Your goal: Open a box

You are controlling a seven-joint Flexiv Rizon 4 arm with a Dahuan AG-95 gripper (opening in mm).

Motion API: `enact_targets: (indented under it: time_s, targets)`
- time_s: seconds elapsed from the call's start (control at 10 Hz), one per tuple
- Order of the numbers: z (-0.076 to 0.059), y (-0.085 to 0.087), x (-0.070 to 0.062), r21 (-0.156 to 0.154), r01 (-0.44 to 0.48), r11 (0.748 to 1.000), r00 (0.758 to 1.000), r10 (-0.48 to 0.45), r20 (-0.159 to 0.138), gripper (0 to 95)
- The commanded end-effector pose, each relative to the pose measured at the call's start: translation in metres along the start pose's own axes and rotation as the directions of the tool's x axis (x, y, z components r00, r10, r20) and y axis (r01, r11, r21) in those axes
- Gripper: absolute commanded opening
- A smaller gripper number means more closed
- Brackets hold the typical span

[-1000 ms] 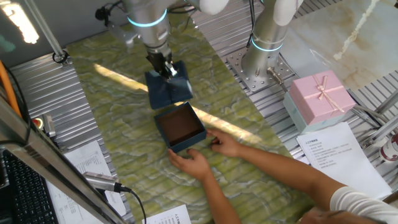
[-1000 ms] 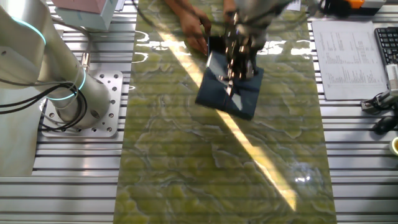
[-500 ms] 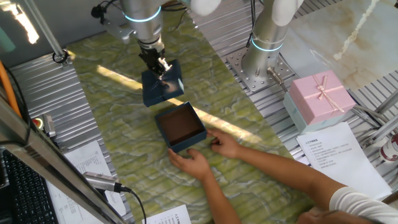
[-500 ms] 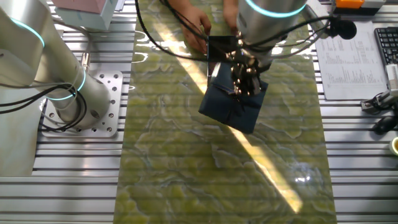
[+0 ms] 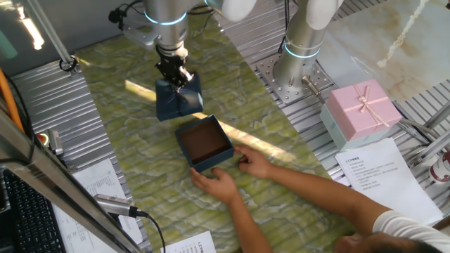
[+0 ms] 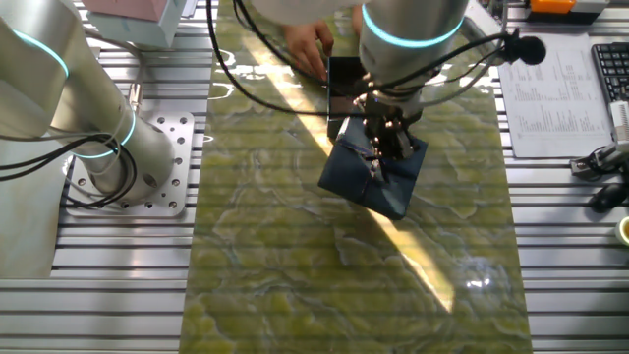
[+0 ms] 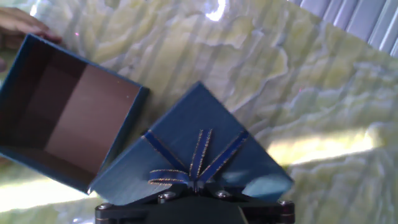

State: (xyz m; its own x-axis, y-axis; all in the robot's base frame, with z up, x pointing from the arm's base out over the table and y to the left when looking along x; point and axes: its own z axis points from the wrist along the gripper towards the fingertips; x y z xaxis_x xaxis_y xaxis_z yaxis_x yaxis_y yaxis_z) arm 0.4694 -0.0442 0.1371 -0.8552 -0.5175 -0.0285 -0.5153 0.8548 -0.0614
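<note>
While a person's hands [image 5: 228,176] steady the open base of the navy box [image 5: 204,144] near the middle of the green marbled worktop [image 5: 133,154], the claw [image 5: 174,76] grips the box's lid [image 5: 178,100] by its ribbon bow, holding it tilted just beside the base, toward the far edge. A pink box [image 5: 363,109] stands off the worktop, beyond its right edge, beside printed sheets [image 5: 387,179]. From the other fixed view, the lid [image 6: 374,173] hangs tilted under the claw [image 6: 385,147] near the worktop's middle, with the base [image 6: 346,84] behind it toward the far edge and a hand [image 6: 313,47] at its side. Looking along the fingers, the lid [image 7: 199,158] fills the lower centre, its thin bow [image 7: 189,167] pinched at the claw, while the base [image 7: 68,118] shows its brown inside at left.
</note>
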Motion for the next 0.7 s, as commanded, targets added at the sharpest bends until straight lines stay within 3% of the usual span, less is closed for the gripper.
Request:
enact_targets:
  time_s: [0.1, 0.7]
  targets:
    - [0.006, -0.001, -0.001, 0.005, 0.02, 1.0, 1.0, -0.021, 0.021, 0.0]
    - [0.016, -0.002, -0.002, 0.01, 0.056, 0.998, 0.997, -0.057, 0.047, 0.0]
